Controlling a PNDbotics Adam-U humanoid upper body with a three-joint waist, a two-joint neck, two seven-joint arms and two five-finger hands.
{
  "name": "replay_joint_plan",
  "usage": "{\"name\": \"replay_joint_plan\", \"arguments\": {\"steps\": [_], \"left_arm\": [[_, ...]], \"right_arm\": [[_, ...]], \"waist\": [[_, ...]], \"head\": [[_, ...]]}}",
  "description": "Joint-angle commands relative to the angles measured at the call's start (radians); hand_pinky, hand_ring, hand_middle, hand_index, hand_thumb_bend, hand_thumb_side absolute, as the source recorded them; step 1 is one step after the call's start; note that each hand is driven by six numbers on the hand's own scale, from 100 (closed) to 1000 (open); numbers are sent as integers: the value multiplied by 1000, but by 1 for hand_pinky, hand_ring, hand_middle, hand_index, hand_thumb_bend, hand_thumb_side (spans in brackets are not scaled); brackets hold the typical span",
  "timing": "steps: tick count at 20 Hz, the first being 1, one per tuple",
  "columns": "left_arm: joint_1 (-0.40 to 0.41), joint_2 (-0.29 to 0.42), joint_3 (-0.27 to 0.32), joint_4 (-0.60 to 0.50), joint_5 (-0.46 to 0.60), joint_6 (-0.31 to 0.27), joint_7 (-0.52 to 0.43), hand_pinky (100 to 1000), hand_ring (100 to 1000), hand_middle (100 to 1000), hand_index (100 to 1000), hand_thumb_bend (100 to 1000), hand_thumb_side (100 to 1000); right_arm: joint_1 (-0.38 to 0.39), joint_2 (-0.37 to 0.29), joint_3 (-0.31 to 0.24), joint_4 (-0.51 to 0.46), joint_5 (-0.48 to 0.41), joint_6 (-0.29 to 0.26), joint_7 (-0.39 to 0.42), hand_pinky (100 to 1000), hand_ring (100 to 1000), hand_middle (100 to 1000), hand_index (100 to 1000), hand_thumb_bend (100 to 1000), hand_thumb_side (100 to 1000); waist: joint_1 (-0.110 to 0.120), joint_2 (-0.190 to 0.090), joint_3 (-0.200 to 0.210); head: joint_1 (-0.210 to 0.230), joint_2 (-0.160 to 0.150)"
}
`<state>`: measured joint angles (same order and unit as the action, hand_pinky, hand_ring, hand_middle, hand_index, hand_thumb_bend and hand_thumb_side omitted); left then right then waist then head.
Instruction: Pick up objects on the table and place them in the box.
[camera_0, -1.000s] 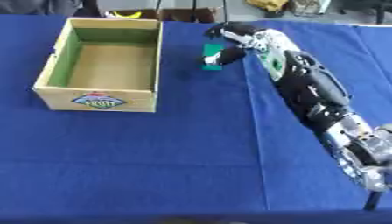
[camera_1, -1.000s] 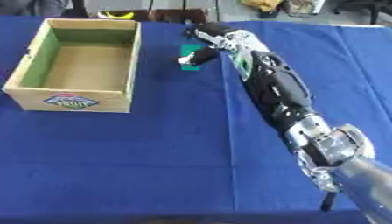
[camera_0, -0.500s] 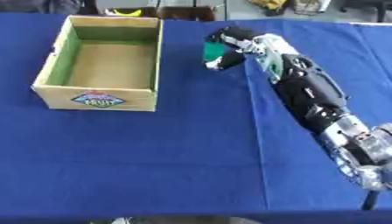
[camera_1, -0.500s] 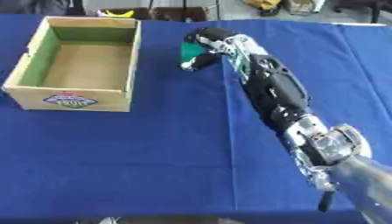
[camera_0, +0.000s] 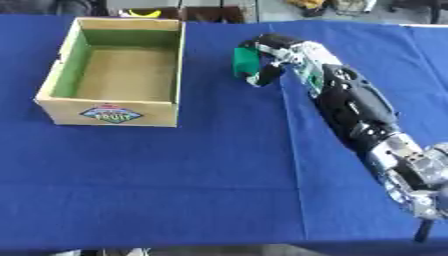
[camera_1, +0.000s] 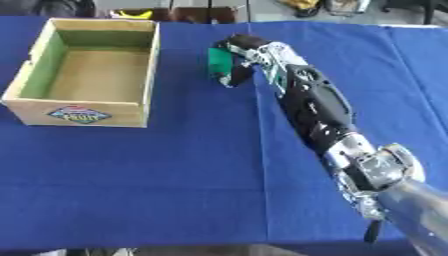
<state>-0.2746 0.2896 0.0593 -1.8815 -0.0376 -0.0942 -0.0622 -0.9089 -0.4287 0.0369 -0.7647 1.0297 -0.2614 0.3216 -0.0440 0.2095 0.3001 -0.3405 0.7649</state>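
At your left sits the cardboard box (camera_0: 114, 75), open-topped, green-lined, empty, resting on the blue cloth surface (camera_0: 175, 175). Just right of it, your right robot hand (camera_0: 267, 60) has its fingers curled around a small green block (camera_0: 244, 62), held near the box's right wall. The block looks light and stiff, likely smooth plastic; gripping its flat sides seems safest. Your left robot hand is out of sight.
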Motion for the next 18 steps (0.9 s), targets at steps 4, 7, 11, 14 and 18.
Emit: {"name": "replay_joint_plan", "arguments": {"steps": [4, 7, 11, 14, 18], "left_arm": [[-11, 10, 10, -17, -3, 2, 2, 406, 325, 432, 570, 663, 750], [-10, 15, 12, -17, -2, 2, 5, 406, 326, 432, 571, 665, 747], [-5, 22, 12, -17, 1, 3, 6, 407, 326, 432, 571, 667, 744], [-4, 22, 9, -16, 4, 3, 4, 407, 326, 432, 570, 668, 743], [-6, 19, 2, -15, 10, 3, -3, 407, 326, 432, 570, 669, 741]], "right_arm": [[-23, -33, 11, -79, -47, -5, -38, 685, 517, 681, 889, 100, 100], [-39, -37, 33, -155, -75, -28, -46, 687, 518, 681, 889, 100, 100], [-77, -18, 58, -234, -108, -48, -34, 693, 527, 686, 890, 100, 100], [-111, 21, 78, -261, -123, -57, -9, 697, 536, 693, 894, 100, 100], [-143, 92, 101, -251, -117, -68, 28, 700, 543, 697, 895, 100, 100]], "waist": [[1, -20, -12], [-1, -29, -21], [-4, -44, -26], [-6, -53, -19], [-5, -63, 3]], "head": [[4, 5], [7, 5], [10, 5], [12, 5], [1, 5]]}}
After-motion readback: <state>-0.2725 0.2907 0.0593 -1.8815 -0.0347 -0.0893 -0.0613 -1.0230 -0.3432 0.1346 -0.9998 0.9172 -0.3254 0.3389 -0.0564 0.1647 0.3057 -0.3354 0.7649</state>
